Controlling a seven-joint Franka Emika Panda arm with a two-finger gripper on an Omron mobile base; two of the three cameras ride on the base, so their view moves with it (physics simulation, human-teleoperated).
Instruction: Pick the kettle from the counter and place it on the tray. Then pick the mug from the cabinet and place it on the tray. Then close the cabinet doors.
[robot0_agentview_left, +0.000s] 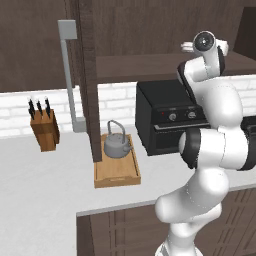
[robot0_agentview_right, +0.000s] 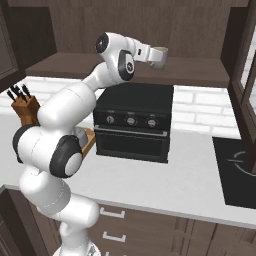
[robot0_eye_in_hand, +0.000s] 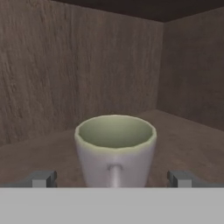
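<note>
The grey kettle (robot0_agentview_left: 116, 142) stands on the wooden tray (robot0_agentview_left: 118, 176) on the light counter (robot0_agentview_left: 45, 185). The pale grey-green mug (robot0_eye_in_hand: 114, 146) stands upright on the shelf of the dark cabinet (robot0_agentview_right: 200, 70), its handle turned toward the hand. My gripper (robot0_eye_in_hand: 113, 178) is open and reaches into the cabinet. Its fingertips (robot0_eye_in_hand: 41, 178) stand on either side of the mug's base with a gap to each wall. In the right base view the mug (robot0_agentview_right: 161, 56) sits just in front of the gripper (robot0_agentview_right: 154, 54). An open cabinet door (robot0_agentview_left: 90, 80) with a grey bar handle (robot0_agentview_left: 69, 75) hangs over the tray's left side.
A black oven (robot0_agentview_right: 132, 122) sits under the shelf, right of the tray. A knife block (robot0_agentview_left: 45, 129) stands at the counter's left. The other open door (robot0_agentview_right: 245, 75) hangs at the right above a black cooktop (robot0_agentview_right: 239, 170). The cabinet's back wall (robot0_eye_in_hand: 87, 65) is close behind the mug.
</note>
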